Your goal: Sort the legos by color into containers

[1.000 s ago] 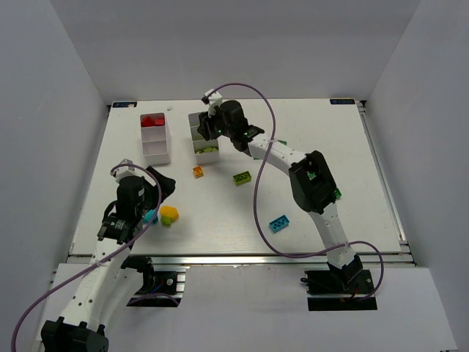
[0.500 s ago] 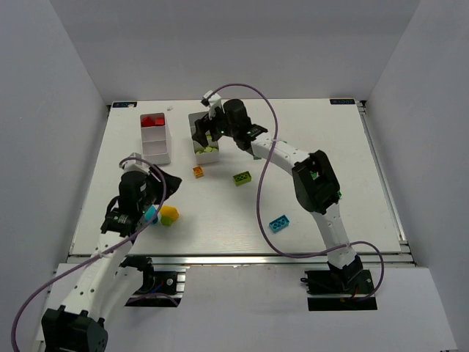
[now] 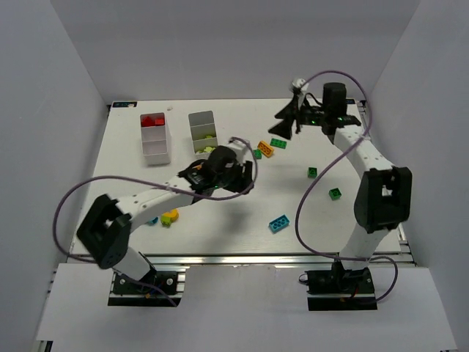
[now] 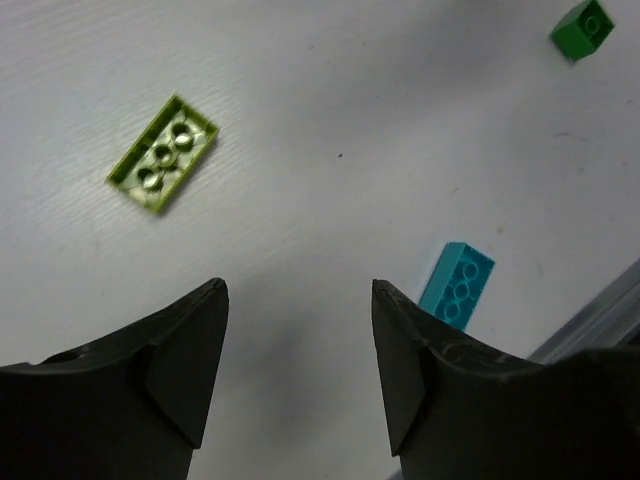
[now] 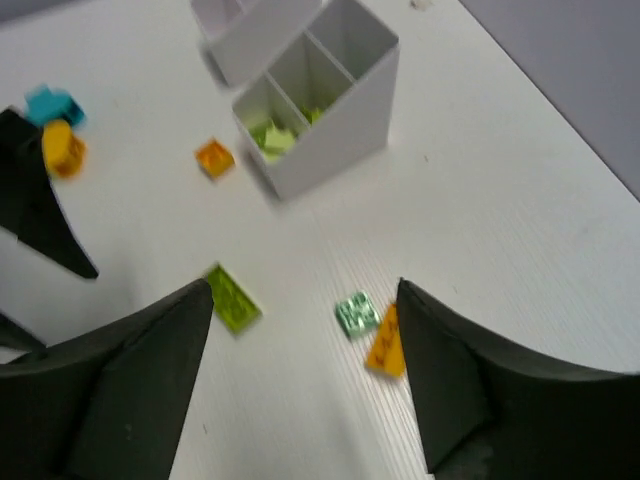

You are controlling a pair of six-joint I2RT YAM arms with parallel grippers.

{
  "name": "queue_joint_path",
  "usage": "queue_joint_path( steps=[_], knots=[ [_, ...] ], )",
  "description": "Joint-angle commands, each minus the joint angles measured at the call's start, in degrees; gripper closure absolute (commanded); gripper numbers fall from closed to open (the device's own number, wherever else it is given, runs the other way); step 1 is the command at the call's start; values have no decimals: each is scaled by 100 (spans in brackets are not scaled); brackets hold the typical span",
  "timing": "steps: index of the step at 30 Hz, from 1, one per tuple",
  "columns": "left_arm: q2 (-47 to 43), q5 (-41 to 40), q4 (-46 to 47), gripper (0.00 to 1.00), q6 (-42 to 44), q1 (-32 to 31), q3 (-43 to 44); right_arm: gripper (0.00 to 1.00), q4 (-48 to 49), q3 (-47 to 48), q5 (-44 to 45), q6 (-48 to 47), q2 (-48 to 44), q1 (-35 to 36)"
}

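Note:
Two white containers stand at the back left: one holds red legos, the other holds lime ones. Loose legos lie around: orange, dark green, cyan, and yellow. My left gripper hovers open over bare table in the middle, with a lime brick beyond it. At the back right my right gripper is open and empty above a green brick and an orange one.
The left arm stretches low across the table from its base toward the middle. A small orange brick lies just in front of the lime tray. The white walls close in the table on three sides.
The left arm has swung from the near left to the table's middle. The right arm has left the lime tray for the back right. More loose bricks can now be seen on the right half.

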Motion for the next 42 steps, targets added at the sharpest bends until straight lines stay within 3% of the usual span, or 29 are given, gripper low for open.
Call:
queue_joint_path(
  steps=[1,2,6,11,16,35,39,42],
  knots=[
    [933,-306,-559,31,1313,-281,978,18,-1205,-694,-470,-1452,-584,-398],
    [1205,-272,-674,29,1464,-299,1235,11,-1331,-834,-470,-1569,-690,-530],
    [2427,-464,-1638,24,2281,-387,2589,11,-1464,-1800,-567,-1728,-1383,-1223],
    [3431,-1052,-2177,24,3196,-396,3749,11,-1657,-2075,-646,-1869,-1640,-1594],
    [3783,-1256,-2274,24,3706,-387,4102,11,-1657,-2005,-707,-1799,-1579,-1612],
    [4284,-694,-2573,29,3961,-27,4463,10,-1613,-1952,-778,-1684,-1394,-1612],
    [4337,-500,-2679,36,4005,17,4490,11,-1605,-1917,-778,-1684,-1394,-1612],
    [4346,-334,-2740,50,3988,61,4472,11,-1605,-1882,-778,-1675,-1368,-1612]
  ],
)
